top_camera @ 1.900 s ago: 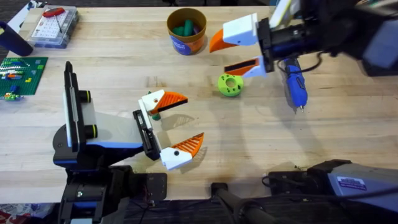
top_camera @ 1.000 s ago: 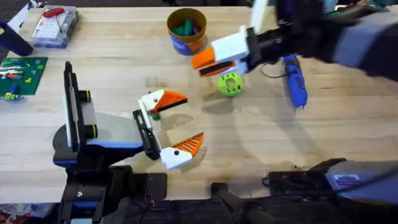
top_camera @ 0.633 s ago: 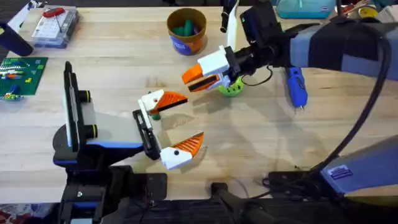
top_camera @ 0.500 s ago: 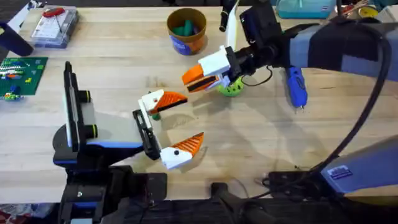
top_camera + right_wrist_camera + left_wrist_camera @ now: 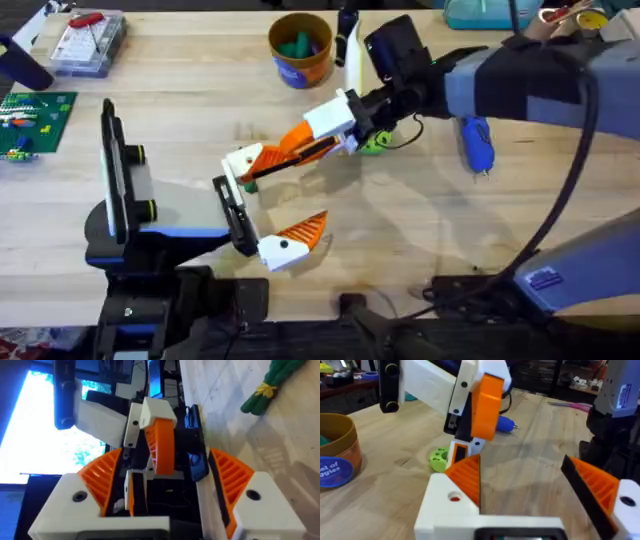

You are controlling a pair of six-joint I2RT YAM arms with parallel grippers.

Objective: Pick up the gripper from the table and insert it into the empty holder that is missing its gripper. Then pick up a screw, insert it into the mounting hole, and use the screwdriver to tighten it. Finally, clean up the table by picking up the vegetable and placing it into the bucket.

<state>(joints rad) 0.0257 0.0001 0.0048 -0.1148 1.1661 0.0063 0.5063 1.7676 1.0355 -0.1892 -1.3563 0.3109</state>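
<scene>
The right gripper (image 5: 300,143), jaws spread, straddles the loose gripper (image 5: 258,161) to seize it for the holder (image 5: 236,215).

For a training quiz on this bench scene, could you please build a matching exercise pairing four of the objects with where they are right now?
Things:
1. vegetable
2. screwdriver
3. bucket
4. loose gripper

Places:
A. at the table's far edge, holding dark green pieces
B. lying at the table's right side
C. right at the right gripper fingertips
D. partly hidden under the left gripper

Pairs: 1-D, 2-B, 3-A, 4-C
</scene>
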